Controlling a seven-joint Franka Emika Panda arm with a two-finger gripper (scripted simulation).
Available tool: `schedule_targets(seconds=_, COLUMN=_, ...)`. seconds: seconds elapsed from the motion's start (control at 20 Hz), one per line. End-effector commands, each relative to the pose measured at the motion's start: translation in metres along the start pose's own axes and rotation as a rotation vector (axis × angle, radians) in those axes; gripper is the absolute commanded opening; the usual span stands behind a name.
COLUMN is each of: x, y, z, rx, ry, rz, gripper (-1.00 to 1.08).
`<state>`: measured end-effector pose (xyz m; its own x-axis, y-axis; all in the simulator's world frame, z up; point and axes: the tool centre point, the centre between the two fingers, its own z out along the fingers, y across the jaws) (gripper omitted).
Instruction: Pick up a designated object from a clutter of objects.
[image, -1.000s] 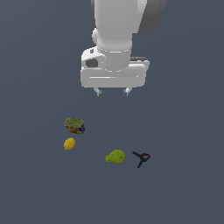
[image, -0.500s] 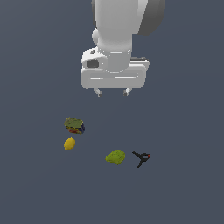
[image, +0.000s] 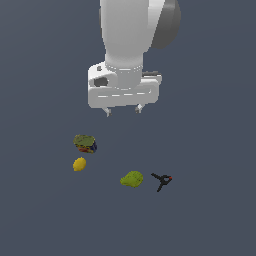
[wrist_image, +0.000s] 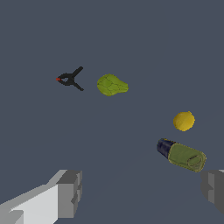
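Overhead, gripper hangs, seemingly open, above can.

The can shows a dark olive-green face with yellow, blue and red banding along its lower edge; in the wrist view its end is dark navy. Just beside it, the lemon is plain bright yellow. Farther from the can, the pear is yellow-green with faint darker lines, and the clamp is black with a red tip. The table is flat slate blue-grey. The arm is white, its fingers grey.
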<state>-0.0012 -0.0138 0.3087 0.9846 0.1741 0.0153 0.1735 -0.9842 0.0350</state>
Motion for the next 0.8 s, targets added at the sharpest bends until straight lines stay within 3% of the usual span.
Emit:
schedule_targets(seconds=0.0, x=0.000, y=0.007, z=0.007, rx=-0.002, ry=-0.002, rz=-0.037, gripper=1.00)
schedule_targets(seconds=0.75, x=-0.007, y=0.059, z=0.059, rx=-0.008, ry=-0.017, rz=-0.335, gripper=1.00)
